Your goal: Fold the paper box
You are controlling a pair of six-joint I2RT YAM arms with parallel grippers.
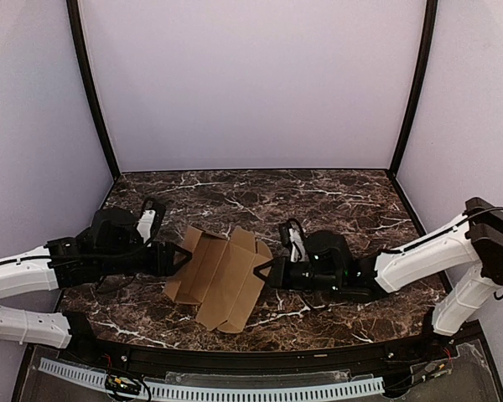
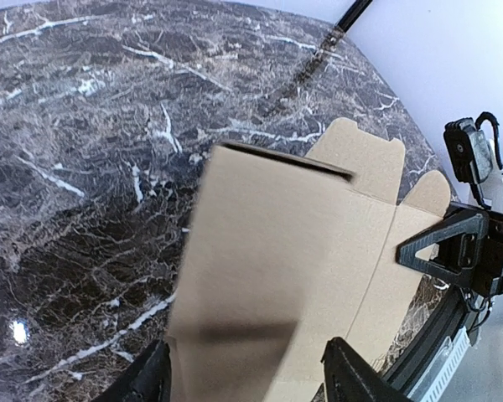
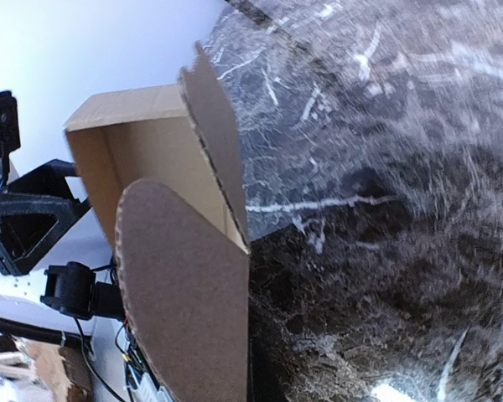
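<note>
Overhead, a dark marbled surface (image 1: 344, 201) lies beneath the raised paper box (image 1: 222, 280), a plain brown die-cut cardboard sheet, partly folded, between two robot arms. At the box's left edge sits the left end effector (image 1: 174, 258). Its wrist view shows its two fingers (image 2: 147, 385) standing apart with a cardboard panel filling the gap between them; whether they press on it or merely bracket it cannot be told. The box has some panels turned up along their creases and others lying nearly flat, with tabbed flaps sticking out at its ends. At the box's right edge the right end effector (image 1: 264, 270) is closed, apparently pinching a rounded flap that rises close in front of its wrist camera. The cardboard looks light and thin, stiff across each panel yet ready to bend along its scored creases, and smooth enough to slide on the polished stone. The best hold is probably a pinch on a flap's edge, near a crease, with the opposite side steadied; squeezing mid-panel could dent it.
</note>
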